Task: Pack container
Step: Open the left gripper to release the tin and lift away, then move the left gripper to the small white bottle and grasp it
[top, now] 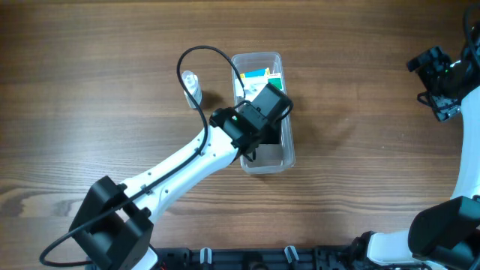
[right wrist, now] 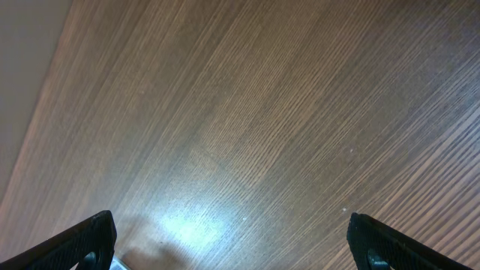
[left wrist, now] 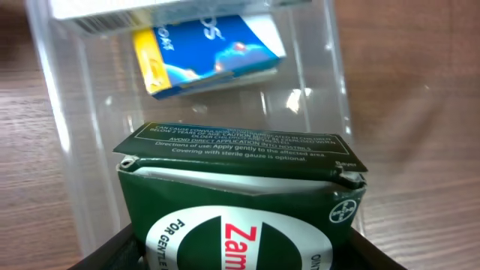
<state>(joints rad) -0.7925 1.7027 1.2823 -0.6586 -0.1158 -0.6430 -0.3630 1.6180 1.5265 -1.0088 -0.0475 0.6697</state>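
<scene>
The clear plastic container [top: 283,159] stands upright at the table's middle, long side running away from me. My left gripper [top: 261,120] hovers over its near half, shut on a dark green box [left wrist: 240,202] with a white oval label. In the left wrist view the box hangs above the container's floor [left wrist: 225,112]. A blue and yellow box [left wrist: 202,49] lies at the far end, also seen from overhead [top: 256,75]. My right gripper [right wrist: 232,240] is open and empty over bare wood, at the far right in the overhead view [top: 439,79].
A small clear bottle [top: 192,84] lies on the table just left of the container. A black cable [top: 202,67] loops from the left arm over that spot. A white box edge [left wrist: 97,15] shows at the container's far end.
</scene>
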